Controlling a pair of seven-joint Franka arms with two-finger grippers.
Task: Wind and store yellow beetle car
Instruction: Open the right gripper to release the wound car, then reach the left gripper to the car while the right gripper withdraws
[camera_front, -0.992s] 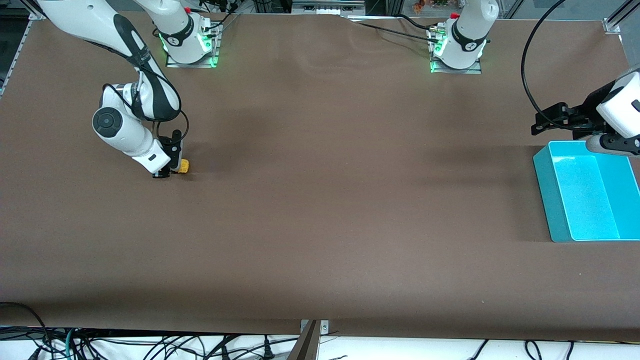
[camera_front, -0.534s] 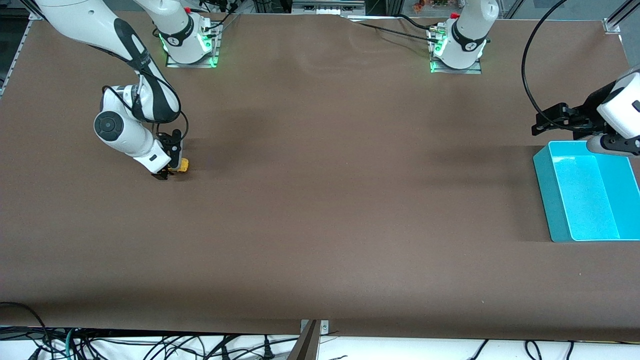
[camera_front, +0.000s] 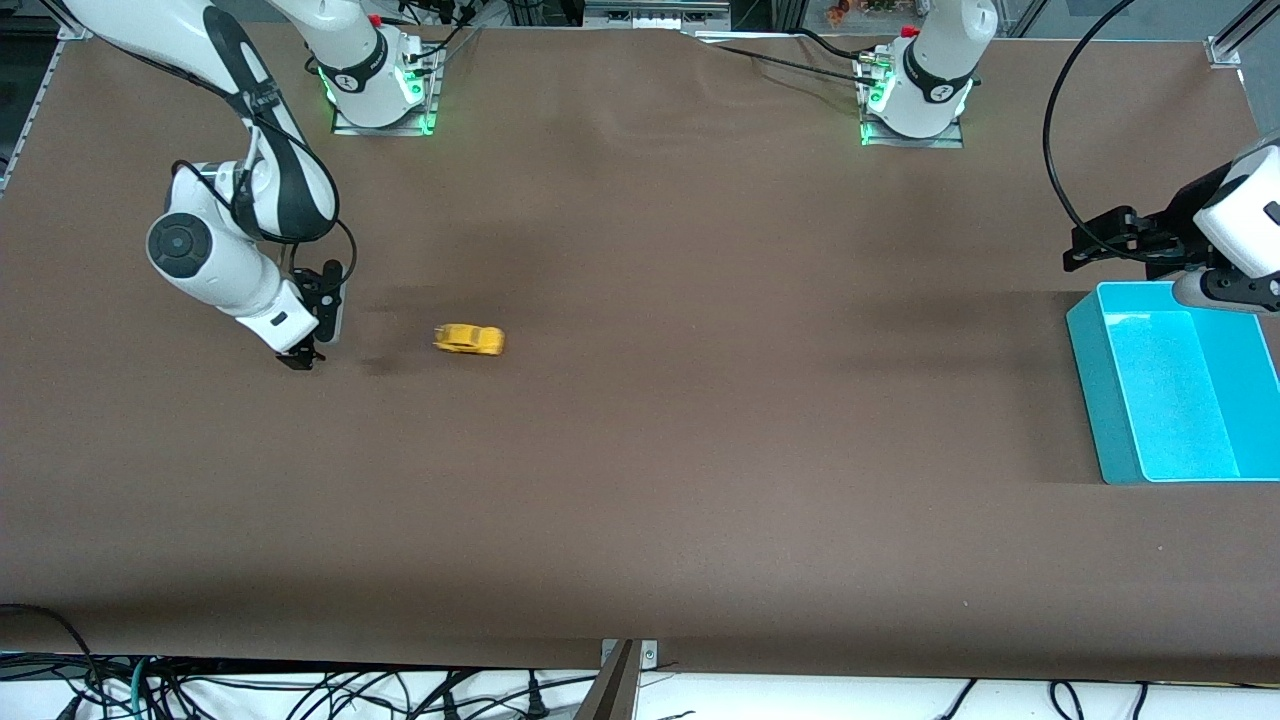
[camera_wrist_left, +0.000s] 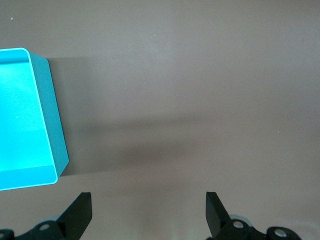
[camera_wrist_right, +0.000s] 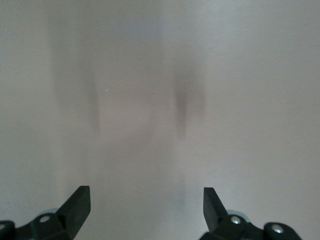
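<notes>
Right gripper (camera_front: 300, 358) released, jaws wide; yellow beetle car (camera_front: 469, 340) has rolled off toward the teal bin (camera_front: 1100, 400). Left gripper (camera_front: 1085, 245) waits open.

Brown matte table (camera_front: 700, 450) fills most of the frame, evenly lit w/ soft shadows. Black cables (camera_front: 300, 690) on a white floor strip along bottom edge. Metal framing at top edge.

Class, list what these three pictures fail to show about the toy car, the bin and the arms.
- Yellow car: smeared in the front view, wheels and windows unreadable; absent from both wrist views.
- Blue bin: cut off by the frame edge in the front view and the left wrist view.
- Left arm: cropped by the front view's edge.
</notes>
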